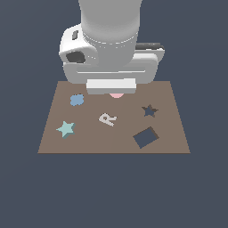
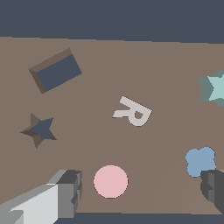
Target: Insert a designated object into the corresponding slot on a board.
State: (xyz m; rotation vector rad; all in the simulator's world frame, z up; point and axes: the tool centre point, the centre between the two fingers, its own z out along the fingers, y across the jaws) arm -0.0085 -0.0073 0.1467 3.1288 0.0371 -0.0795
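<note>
The pale teal star piece (image 1: 66, 129) lies flat on the brown board (image 1: 111, 140) near its front corner on the exterior view's left; the wrist view cuts it off at the picture's edge (image 2: 215, 89). The dark star-shaped slot (image 1: 150, 110) is on the board's other side, at the exterior view's right, and also shows in the wrist view (image 2: 40, 130). My gripper (image 2: 140, 192) is open and empty, its fingers (image 2: 65, 192) wide apart above the board's far edge. The hand (image 1: 111, 84) hides the fingers in the exterior view.
A pink disc (image 2: 110, 181) lies between the fingers, below them, and peeks out under the hand (image 1: 116, 95). A blue wavy blob (image 1: 77, 99), a pale letter R (image 1: 107, 119) and a dark tilted square cut-out (image 1: 146, 137) are also on the board.
</note>
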